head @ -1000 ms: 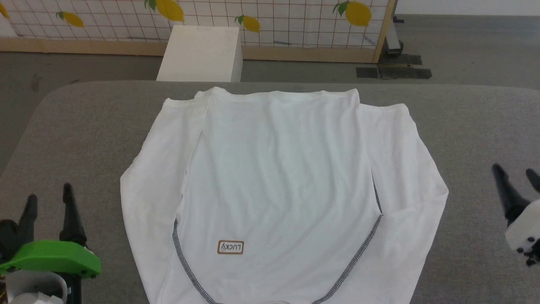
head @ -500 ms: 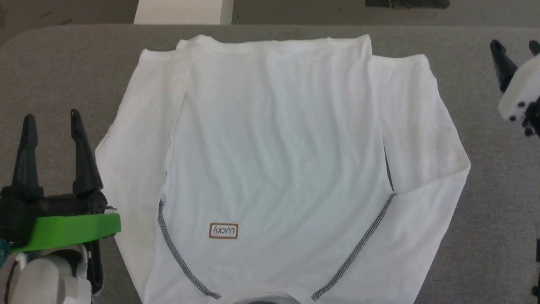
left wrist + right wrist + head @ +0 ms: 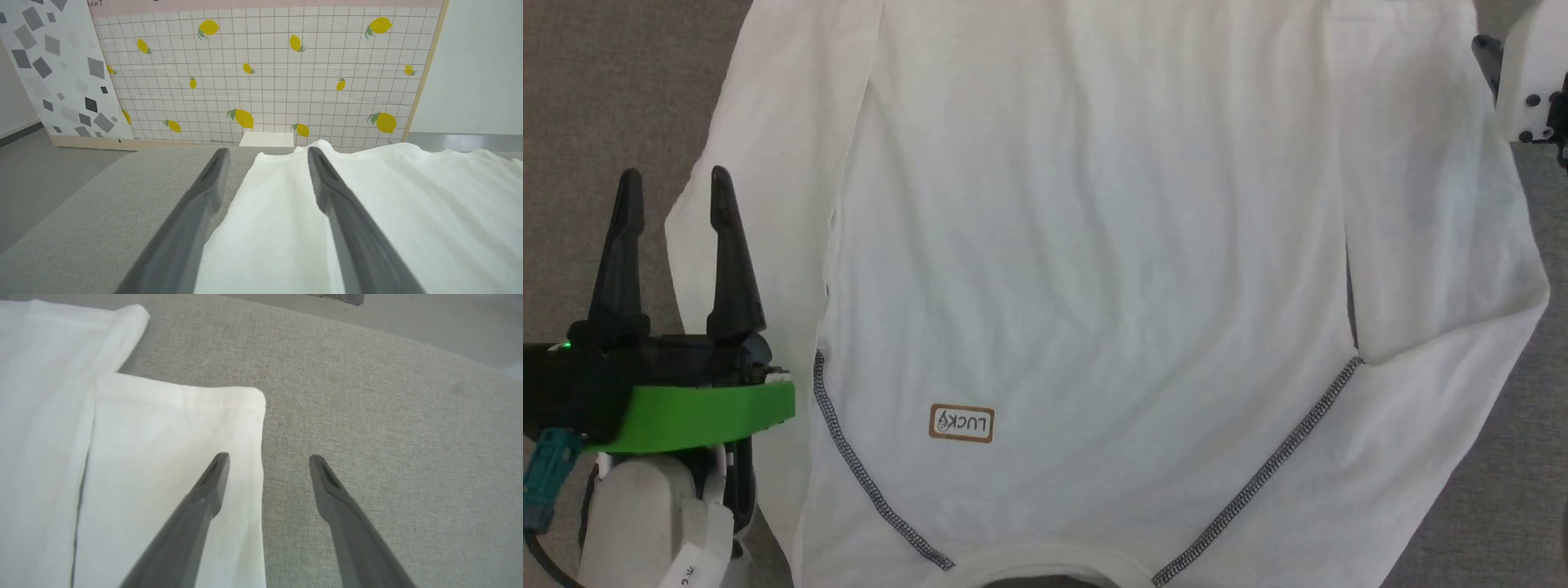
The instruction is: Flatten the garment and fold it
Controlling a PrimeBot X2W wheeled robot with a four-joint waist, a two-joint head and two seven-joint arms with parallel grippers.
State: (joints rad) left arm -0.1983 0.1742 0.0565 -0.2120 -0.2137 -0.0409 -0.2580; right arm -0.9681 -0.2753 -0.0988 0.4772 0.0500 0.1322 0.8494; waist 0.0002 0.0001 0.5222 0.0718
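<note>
Head view looks down on a grey counter with a felt-like weave. The garment lies flat on it, neckline nearest the robot. In the left wrist view, beyond the garment's far end, stand a panel scattered with grey angular shapes, a small white block and a wood-framed grid panel printed with yellow lemons, all on a grey floor.

The garment is thin, white and softly rippled. Dark zigzag stitching runs along its shoulder seams, and a small tan patch sits left of centre.

The left claw is spread wide and holds nothing. It straddles the garment's left sleeve edge, one finger over the counter and one over the cloth. The right claw is equally wide apart and empty at the garment's right sleeve cuff, with one finger over the fabric and one over the counter.

A second ago the head camera looked higher and took in the room. It has since tipped down onto the garment. The left claw, then well left of the garment, has come up to its sleeve edge, and the right claw has gone from beside the sleeve's middle to its cuff.
</note>
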